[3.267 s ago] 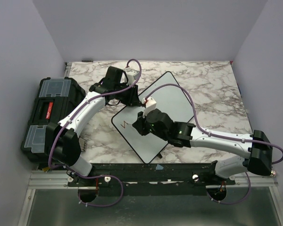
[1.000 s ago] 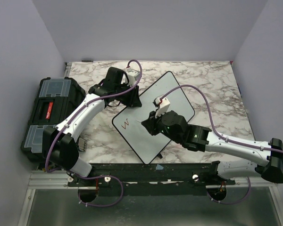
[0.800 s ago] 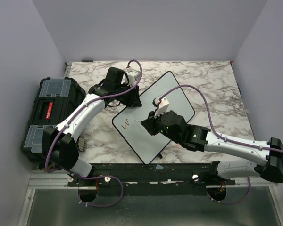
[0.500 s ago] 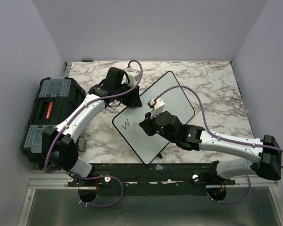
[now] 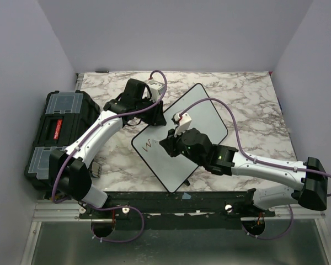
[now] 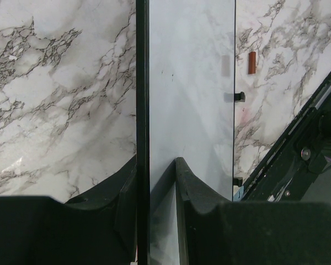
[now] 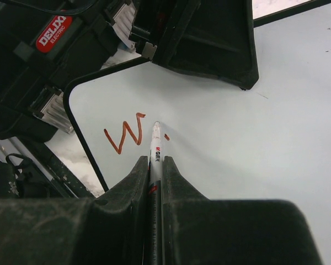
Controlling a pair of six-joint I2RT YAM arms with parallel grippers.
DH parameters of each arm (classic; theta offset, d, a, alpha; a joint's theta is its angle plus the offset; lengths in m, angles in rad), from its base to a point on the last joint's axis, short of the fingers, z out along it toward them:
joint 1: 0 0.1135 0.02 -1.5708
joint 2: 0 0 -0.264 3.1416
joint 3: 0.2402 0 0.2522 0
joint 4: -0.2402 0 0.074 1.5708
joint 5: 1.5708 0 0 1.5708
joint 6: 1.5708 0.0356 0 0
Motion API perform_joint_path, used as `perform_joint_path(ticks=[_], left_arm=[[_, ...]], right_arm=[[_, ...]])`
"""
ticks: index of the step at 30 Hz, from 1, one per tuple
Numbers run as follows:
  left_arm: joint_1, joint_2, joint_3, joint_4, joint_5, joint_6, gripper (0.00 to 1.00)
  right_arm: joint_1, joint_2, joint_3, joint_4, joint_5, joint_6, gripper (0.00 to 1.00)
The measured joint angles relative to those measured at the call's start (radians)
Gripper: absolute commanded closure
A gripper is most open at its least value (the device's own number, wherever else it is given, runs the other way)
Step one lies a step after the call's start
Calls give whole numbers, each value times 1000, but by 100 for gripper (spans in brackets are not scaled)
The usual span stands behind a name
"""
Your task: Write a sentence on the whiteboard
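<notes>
Moved just past the W [image 7: 124, 133] on the whiteboard [image 7: 254, 143], the marker [image 7: 155, 144] clamped in the right gripper [image 7: 153, 165] is judged due for the second letter.

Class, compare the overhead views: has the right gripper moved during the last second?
Yes. The right gripper with its marker has shifted slightly left across the whiteboard, toward the red W and the black toolbox.

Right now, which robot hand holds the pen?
The right gripper, pinching the marker by the red W; the left gripper only clamps the whiteboard edge.
</notes>
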Motion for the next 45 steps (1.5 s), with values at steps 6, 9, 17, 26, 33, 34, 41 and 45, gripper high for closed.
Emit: perform_joint_path(ticks=[6, 9, 17, 26, 33, 34, 41, 45], left_arm=[[0, 0, 0, 0, 0, 0, 100], [-1, -1, 0, 0, 0, 0, 100], [-1, -1, -2, 0, -6, 0, 100], [-1, -1, -2, 0, -8, 0, 100], [-1, -1, -2, -1, -10, 0, 100], [-1, -1, -2, -1, -11, 0, 100], [-1, -1, -3, -1, -12, 0, 100], [-1, -1, -3, 0, -12, 0, 100]], right_arm=[[0, 0, 0, 0, 23, 1, 99], [0, 2, 0, 0, 37, 1, 99], [0, 40, 24, 9, 45, 0, 99], [0, 53, 37, 19, 32, 0, 99], [0, 51, 30, 21, -5, 3, 99], [0, 50, 26, 22, -11, 6, 99], [0, 27, -16, 22, -34, 32, 99], [0, 15, -29, 16, -34, 39, 99]])
